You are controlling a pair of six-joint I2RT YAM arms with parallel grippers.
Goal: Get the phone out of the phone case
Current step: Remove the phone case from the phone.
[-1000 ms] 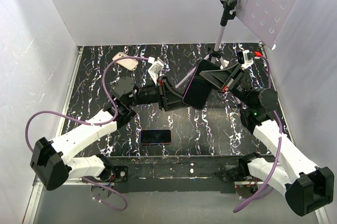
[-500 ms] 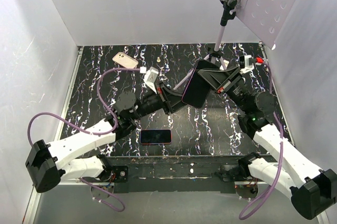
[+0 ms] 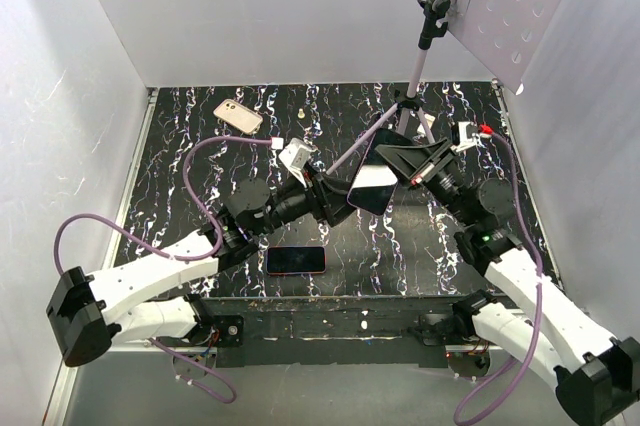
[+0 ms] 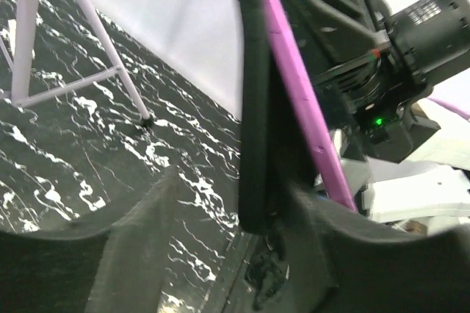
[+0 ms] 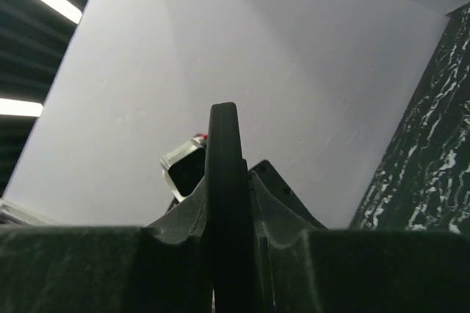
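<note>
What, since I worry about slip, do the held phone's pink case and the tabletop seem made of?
The pink case: probably soft plastic or silicone; its rim looks matte and rounded, though blurred. The tabletop: smooth sheet printed like black marble with white veins, likely laminate or vinyl, not stone; the veining looks flat and repeats.

Top camera: overhead from behind, down onto worktop. Wrist cameras hug left end effector and right end effector, both facing phone edge-on.
</note>
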